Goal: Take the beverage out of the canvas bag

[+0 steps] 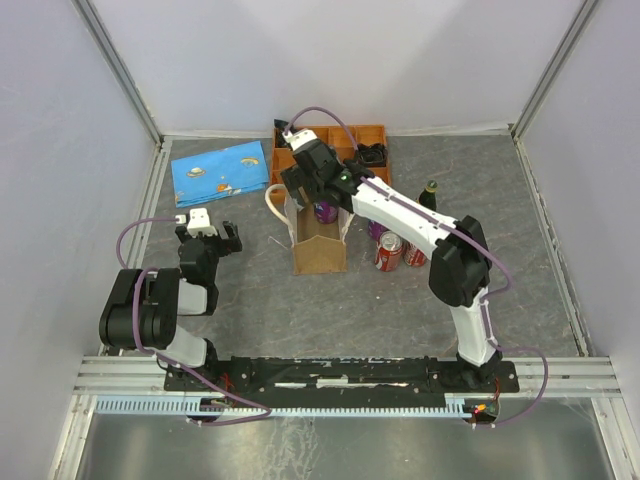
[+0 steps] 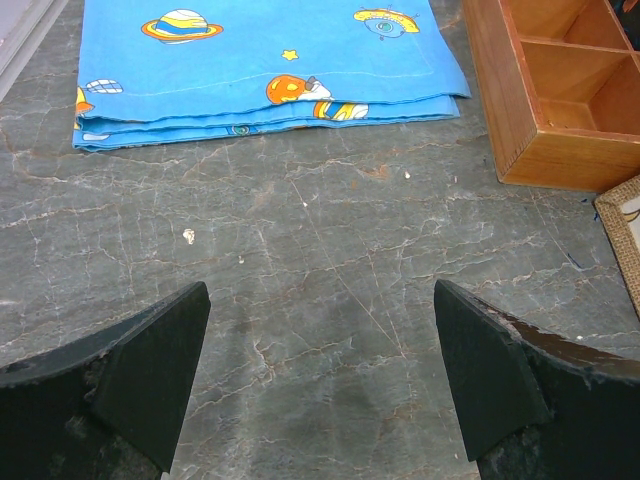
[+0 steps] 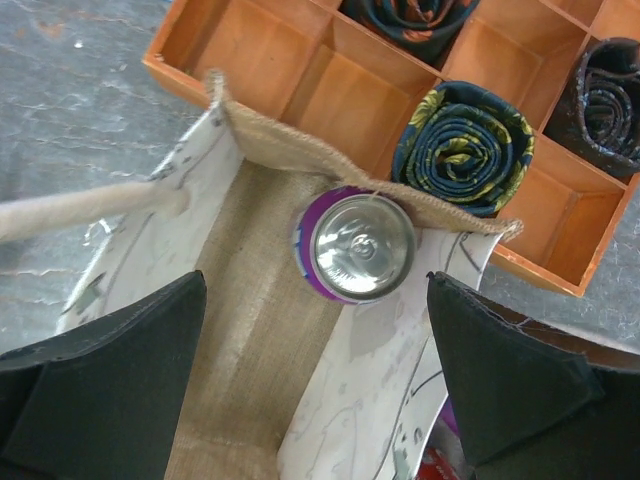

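Observation:
The tan canvas bag (image 1: 320, 252) stands upright mid-table with its mouth open; its woven floor (image 3: 250, 330) and pale lining show from above. A purple beverage can (image 3: 355, 245) stands inside at the far end, silver top up, also visible from overhead (image 1: 325, 211). My right gripper (image 3: 315, 370) hangs open above the bag's mouth (image 1: 300, 190), its fingers wide apart and nothing between them; the can is just beyond the fingertips. A cream handle (image 3: 90, 205) hangs to the left. My left gripper (image 2: 320, 370) stands open over bare table, left of the bag (image 1: 210, 238).
An orange compartmented tray (image 1: 372, 133) with rolled ties (image 3: 465, 145) sits right behind the bag. A folded blue space-print cloth (image 1: 222, 172) lies at the back left. Right of the bag stand two red cans (image 1: 388, 252), a purple can (image 1: 377, 232) and a dark bottle (image 1: 431, 192).

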Robot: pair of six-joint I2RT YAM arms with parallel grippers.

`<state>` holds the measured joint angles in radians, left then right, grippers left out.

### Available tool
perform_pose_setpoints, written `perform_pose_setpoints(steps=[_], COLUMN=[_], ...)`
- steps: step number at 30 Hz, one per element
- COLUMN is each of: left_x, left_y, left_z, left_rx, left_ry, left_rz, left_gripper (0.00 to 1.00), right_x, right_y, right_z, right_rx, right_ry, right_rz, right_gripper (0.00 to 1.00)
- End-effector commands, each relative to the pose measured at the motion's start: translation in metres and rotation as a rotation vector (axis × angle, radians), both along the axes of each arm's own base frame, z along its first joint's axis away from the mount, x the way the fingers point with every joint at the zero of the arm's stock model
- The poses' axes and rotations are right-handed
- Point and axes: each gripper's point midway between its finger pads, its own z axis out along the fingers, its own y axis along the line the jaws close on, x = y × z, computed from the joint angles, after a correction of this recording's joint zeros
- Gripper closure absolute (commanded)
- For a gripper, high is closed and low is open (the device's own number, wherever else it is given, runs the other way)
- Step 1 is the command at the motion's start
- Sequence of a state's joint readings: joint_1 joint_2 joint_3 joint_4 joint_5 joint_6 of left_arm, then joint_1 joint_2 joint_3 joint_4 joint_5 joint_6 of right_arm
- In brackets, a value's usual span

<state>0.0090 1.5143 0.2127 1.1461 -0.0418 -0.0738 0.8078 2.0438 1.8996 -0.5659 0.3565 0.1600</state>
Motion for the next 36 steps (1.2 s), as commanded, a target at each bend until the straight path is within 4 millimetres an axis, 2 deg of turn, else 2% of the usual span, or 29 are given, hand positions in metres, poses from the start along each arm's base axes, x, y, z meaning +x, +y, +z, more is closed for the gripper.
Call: perform_pose_setpoints(steps=[1,10,36], left_x=[0.009,0.009,0.009], left_y=[-0.001,-0.002,-0.001], left_z=[0.014,0.014,0.014], left_rx=[0.046,0.046,0.046], left_ry=[-0.048,-0.048,-0.047], left_rz=[-0.022,-0.024,-0.022], left_gripper=[0.01,0.01,0.01], right_x=[0.013,0.028,0.04], right_y=[0.0,-0.009,-0.022], right_z=[0.004,-0.025,-0.098], right_rx=[0.036,-0.006,-0.081], right_ry=[0.02,0.054,0.15], right_rz=[-0.023,-0.063,-0.133], right_gripper=[0.01,0.01,0.01])
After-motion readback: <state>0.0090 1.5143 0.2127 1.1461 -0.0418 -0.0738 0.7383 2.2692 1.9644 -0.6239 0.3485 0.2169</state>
